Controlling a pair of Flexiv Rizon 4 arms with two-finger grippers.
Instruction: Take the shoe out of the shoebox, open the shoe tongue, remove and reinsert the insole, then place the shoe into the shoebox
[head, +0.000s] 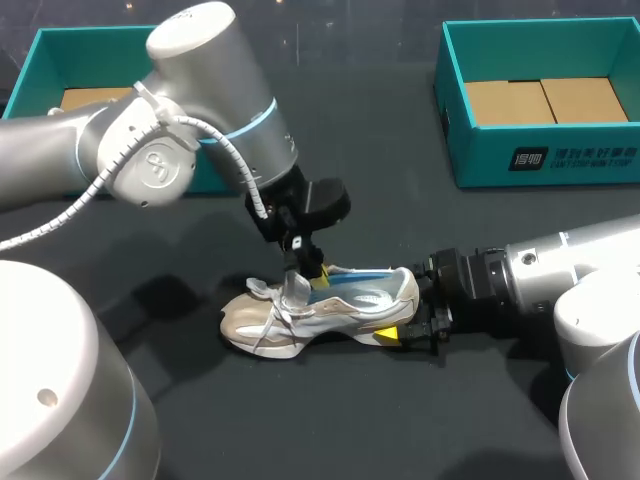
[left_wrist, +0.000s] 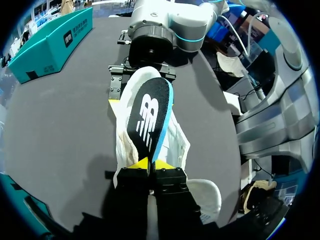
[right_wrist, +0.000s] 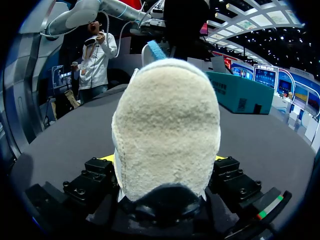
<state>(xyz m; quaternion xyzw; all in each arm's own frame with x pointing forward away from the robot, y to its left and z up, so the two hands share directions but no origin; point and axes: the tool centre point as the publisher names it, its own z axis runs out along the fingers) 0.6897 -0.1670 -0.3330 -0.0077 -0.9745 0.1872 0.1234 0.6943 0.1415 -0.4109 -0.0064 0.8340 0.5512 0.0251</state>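
Shoe (head: 320, 310) on table (head: 350, 420), heel clamped in right pincer (head: 405, 312). Left pincer (left_wrist: 151, 164) shut on insole (left_wrist: 149, 117) end, insole part-raised over shoe. Insole prob. thin, floppy, light: pinch at edge. Heel looks stiffest hold.

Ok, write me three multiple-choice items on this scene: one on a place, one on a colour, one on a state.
1. Where is the shoe?
A. inside the right shoebox
B. inside the left shoebox
C. on the table

2. What colour is the insole's upper face?
A. black
B. red
C. green

3. The right pincer is:
A. open, above the shoe
B. shut on the shoe's heel
C. shut on a lace

Answers:
1 C: the head view shows it lying on the dark tabletop.
2 A: the left wrist view shows the black face, pinched by the left pincer.
3 B: both fingers press the heel from two sides.
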